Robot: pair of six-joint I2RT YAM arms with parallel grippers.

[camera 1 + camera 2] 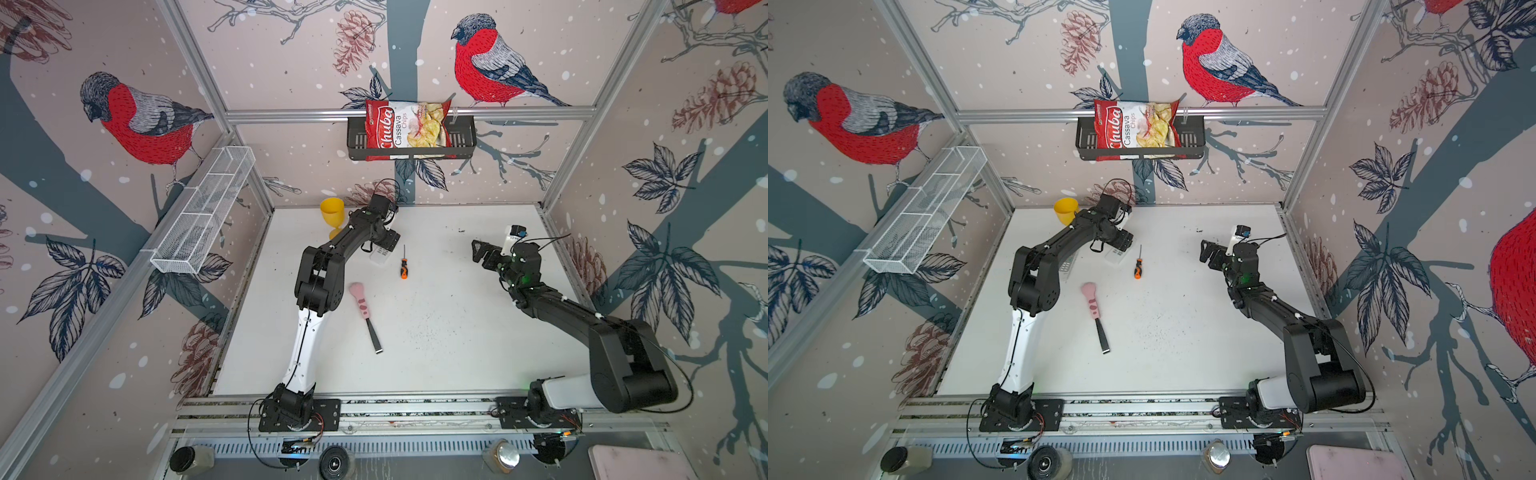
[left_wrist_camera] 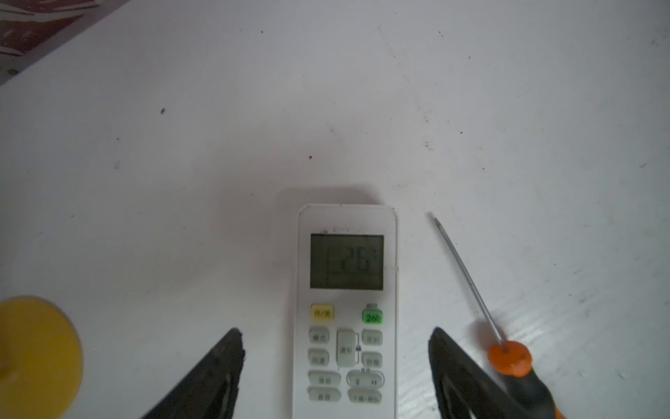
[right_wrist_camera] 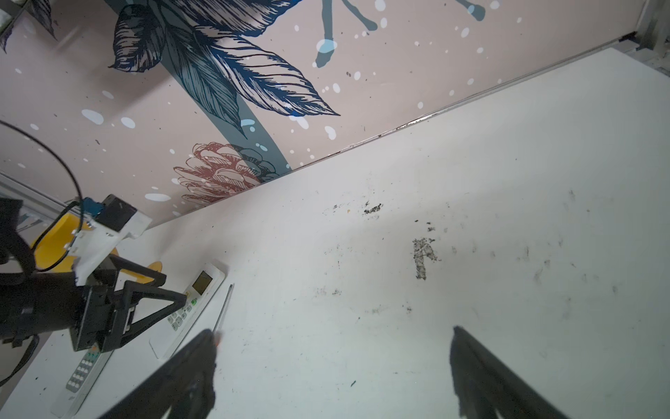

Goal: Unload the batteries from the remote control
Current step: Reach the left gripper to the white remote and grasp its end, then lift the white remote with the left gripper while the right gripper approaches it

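The remote control (image 2: 346,312) is a white one lying face up, its display lit and its buttons showing. My left gripper (image 2: 336,332) hangs over it, open, one finger on each side of its body with a gap on both sides. In both top views the left wrist (image 1: 384,243) (image 1: 1119,241) covers most of the remote (image 1: 380,257) (image 1: 1116,257). The batteries are hidden. My right gripper (image 3: 333,332) (image 1: 480,249) is open and empty, held above bare table far to the right.
An orange-and-black screwdriver (image 1: 404,268) (image 2: 509,357) lies just right of the remote, next to one left finger. A second white remote (image 3: 85,366) lies under the left arm. Nearby are a yellow cup (image 1: 332,212) (image 2: 36,355) and a pink-handled tool (image 1: 365,311).
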